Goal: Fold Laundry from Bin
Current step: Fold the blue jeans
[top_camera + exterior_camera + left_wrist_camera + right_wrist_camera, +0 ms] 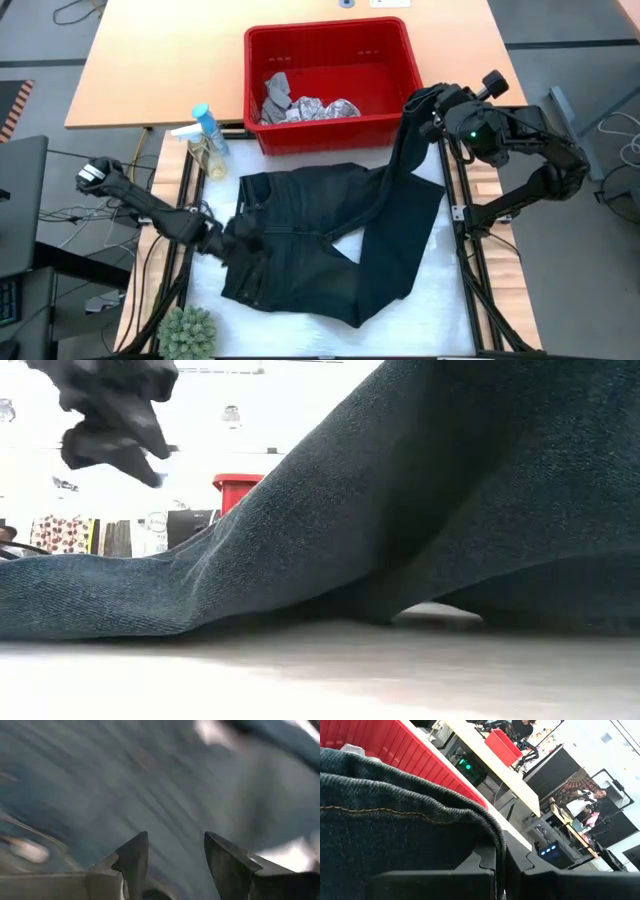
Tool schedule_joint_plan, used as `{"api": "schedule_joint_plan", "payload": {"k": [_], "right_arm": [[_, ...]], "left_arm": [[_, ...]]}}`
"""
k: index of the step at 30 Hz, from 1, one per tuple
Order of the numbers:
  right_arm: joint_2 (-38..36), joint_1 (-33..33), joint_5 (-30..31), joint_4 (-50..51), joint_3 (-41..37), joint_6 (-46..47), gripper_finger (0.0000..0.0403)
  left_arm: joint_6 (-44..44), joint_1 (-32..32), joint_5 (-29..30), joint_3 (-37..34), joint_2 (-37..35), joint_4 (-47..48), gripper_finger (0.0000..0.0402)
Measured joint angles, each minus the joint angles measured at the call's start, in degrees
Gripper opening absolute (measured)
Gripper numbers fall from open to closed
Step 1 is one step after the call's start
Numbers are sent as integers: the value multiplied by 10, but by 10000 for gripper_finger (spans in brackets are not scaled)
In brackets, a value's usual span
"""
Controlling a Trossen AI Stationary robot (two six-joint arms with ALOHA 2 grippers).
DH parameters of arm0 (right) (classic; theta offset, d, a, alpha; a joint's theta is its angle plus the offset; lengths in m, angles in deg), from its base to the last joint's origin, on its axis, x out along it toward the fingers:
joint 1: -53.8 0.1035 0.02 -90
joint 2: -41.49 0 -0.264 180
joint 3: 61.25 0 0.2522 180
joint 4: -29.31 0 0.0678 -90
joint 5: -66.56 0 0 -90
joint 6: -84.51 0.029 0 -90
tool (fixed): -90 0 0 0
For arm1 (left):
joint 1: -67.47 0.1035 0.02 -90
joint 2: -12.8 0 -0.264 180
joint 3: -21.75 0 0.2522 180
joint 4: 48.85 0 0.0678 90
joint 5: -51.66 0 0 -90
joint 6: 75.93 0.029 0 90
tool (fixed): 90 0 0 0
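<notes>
The left gripper (175, 857) is open and empty, the right gripper (432, 108) pinches the trousers (330, 235), which might slip and bunch.

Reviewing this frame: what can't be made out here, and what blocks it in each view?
- Low view: trousers fill the frame, hiding most of the bin.
- Left wrist view: motion blur; only left gripper, open over dark fabric.
- Right wrist view: trousers cover part of the bin.
- High view: cloths in bin too small to identify.
</notes>
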Motion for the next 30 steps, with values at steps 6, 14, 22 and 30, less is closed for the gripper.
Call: {"api": "schedule_joint_plan", "payload": {"k": [6, 14, 22, 30], "right_arm": [[0, 0, -11, -1, 0, 6, 30], [0, 3, -14, -1, 0, 14, 30], [0, 3, -26, 0, 0, 2, 30], [12, -28, -115, 92, 0, 0, 30]], "left_arm": [[145, 121, -19, 0, 27, -4, 151], [227, 187, 21, 0, 136, 6, 97], [204, 204, -13, 5, 283, 39, 13], [92, 173, -10, 0, 267, 198, 3]]}}
